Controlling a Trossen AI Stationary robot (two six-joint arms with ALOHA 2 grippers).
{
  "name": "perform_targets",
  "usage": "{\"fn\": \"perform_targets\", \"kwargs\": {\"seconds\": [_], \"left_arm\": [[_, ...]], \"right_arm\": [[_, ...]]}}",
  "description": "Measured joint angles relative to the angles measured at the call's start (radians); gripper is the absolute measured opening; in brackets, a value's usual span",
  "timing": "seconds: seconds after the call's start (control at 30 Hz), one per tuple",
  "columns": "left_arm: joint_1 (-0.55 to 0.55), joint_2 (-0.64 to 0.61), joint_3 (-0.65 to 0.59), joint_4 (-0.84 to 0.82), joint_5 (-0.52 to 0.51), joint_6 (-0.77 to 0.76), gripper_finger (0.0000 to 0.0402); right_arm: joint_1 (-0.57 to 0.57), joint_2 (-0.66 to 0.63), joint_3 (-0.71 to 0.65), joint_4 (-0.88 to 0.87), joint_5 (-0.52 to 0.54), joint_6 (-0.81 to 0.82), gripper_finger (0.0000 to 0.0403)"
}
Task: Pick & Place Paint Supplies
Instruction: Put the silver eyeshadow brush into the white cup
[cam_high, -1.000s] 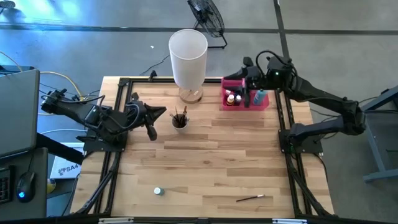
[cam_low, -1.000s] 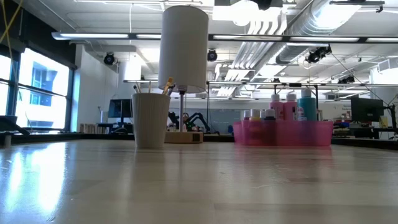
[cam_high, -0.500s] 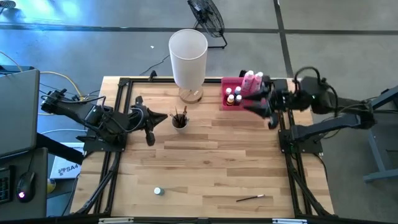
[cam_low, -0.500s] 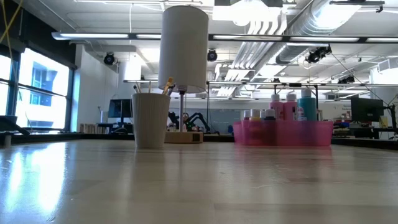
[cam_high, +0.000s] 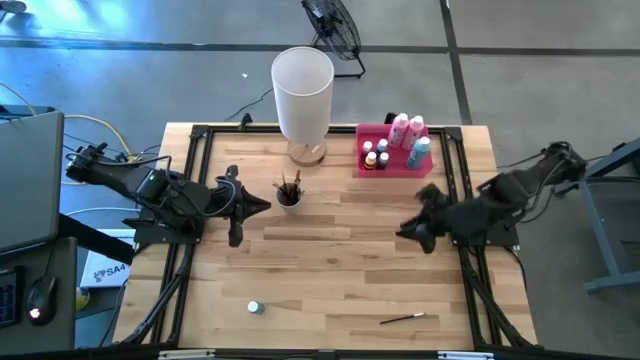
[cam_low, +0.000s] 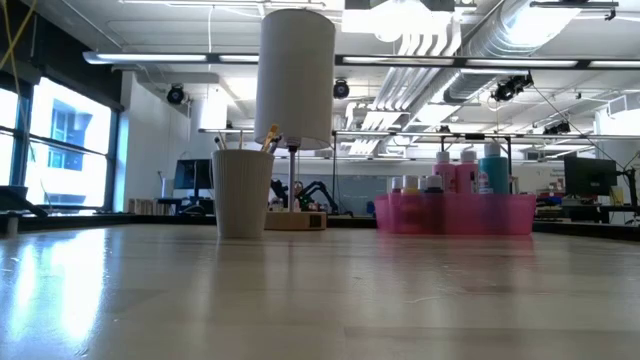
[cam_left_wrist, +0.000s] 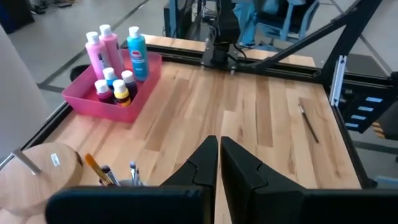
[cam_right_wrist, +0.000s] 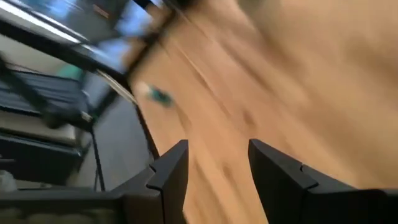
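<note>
The pink tray (cam_high: 393, 163) stands at the table's far edge and holds two pink bottles (cam_left_wrist: 102, 53), a teal bottle (cam_high: 418, 152) and several tiny bottles (cam_left_wrist: 115, 87). Thin brushes stand in a small cup (cam_high: 288, 195). One tiny bottle (cam_high: 254, 307) and one brush (cam_high: 403, 319) lie loose near the near edge. My left gripper (cam_high: 262, 205) is shut and hovers just left of the cup. My right gripper (cam_high: 415, 225) is open and empty, over bare wood on the table's right side, nearer than the tray.
A tall white cylinder (cam_high: 302, 85) on a round wooden base stands at the far edge between cup and tray. Black frame rails (cam_high: 190, 180) run along the table's left, right and far sides. Bare wood (cam_high: 340, 250) lies in the table's middle.
My right gripper has drawn back from over the pink tray toward the table's near edge, and the teal bottle now shows standing in the tray. My left gripper has shifted a little toward the near edge beside the cup.
</note>
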Motion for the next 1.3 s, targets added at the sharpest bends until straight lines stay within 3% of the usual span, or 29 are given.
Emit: {"fn": "perform_targets", "kwargs": {"seconds": [0.17,0.37,0.5,0.67,0.97,1.3], "left_arm": [[0.0,0.0,0.0,0.0,-0.003,0.0,0.0014],[0.0,0.0,0.0,-0.003,-0.004,0.0,0.0014],[0.0,0.0,0.0,-0.018,-0.004,0.0,0.0014],[0.0,0.0,0.0,-0.027,-0.004,0.0,0.0014],[0.0,0.0,0.0,-0.051,-0.007,0.0,0.0014],[0.0,0.0,0.0,-0.081,0.002,-0.001,0.0014]], "right_arm": [[0.076,0.081,0.0,-0.223,-0.131,0.316,0.016],[0.152,0.19,-0.028,-0.306,-0.317,0.352,0.016],[0.224,0.248,-0.101,-0.173,-0.457,0.344,0.016],[0.33,0.333,-0.202,0.083,-0.477,0.359,0.0147],[0.441,0.511,-0.273,0.345,-0.446,0.405,0.001],[0.456,0.65,-0.274,0.476,-0.513,0.405,0.0003]]}}
